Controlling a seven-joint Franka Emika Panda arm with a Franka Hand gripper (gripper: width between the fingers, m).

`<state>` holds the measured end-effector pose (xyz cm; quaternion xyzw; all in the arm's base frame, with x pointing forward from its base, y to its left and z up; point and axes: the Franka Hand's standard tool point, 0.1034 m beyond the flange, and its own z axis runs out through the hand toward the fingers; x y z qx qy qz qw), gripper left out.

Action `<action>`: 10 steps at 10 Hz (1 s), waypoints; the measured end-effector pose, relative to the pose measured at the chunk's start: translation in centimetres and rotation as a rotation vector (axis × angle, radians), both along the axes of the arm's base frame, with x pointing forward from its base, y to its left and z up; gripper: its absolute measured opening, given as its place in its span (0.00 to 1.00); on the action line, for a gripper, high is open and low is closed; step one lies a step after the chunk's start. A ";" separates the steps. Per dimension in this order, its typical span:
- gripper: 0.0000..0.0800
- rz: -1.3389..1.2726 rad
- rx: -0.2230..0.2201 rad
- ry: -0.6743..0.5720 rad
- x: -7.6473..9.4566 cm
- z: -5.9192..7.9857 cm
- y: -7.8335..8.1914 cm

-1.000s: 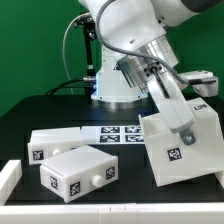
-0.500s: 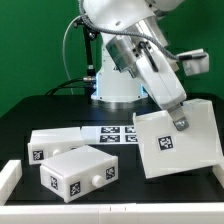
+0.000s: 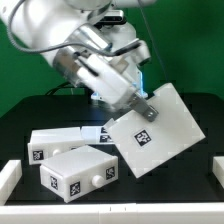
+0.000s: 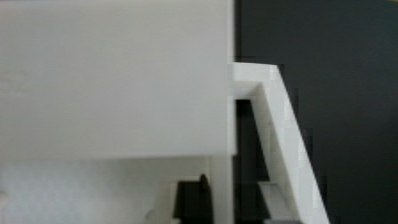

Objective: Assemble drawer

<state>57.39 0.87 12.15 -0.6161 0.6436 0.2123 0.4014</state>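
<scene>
My gripper (image 3: 147,106) is shut on the upper edge of the large white casing (image 3: 155,130) and holds it tilted above the table at the exterior view's right; its square tag faces the camera. In the wrist view the casing's wall (image 4: 107,100) fills most of the picture, with my dark fingers (image 4: 196,200) clamped on one thin wall. Two smaller white trays lie on the black table at the exterior view's left: one nearer (image 3: 78,175) and one behind it (image 3: 60,141), each with a tag.
The marker board (image 3: 107,135) lies on the table behind the trays, partly hidden by the casing. A white rail (image 3: 8,178) runs along the table's left front corner and another stands at the right edge (image 3: 217,165).
The arm has swung towards the exterior view's left and turned, lifting and rotating the held casing so it now hangs tilted on a corner, further left than before.
</scene>
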 end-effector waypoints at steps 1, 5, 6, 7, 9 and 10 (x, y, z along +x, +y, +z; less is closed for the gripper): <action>0.05 0.027 0.076 -0.006 -0.1 0.1 -0.3; 0.05 0.076 0.265 0.013 -0.9 -2.0 0.6; 0.04 0.096 0.302 0.006 -0.4 -1.5 1.8; 0.04 0.117 0.363 0.013 -0.4 -1.8 2.5; 0.04 0.131 0.432 0.025 -0.5 -2.8 2.6; 0.04 0.155 0.516 0.028 -1.2 -2.8 2.6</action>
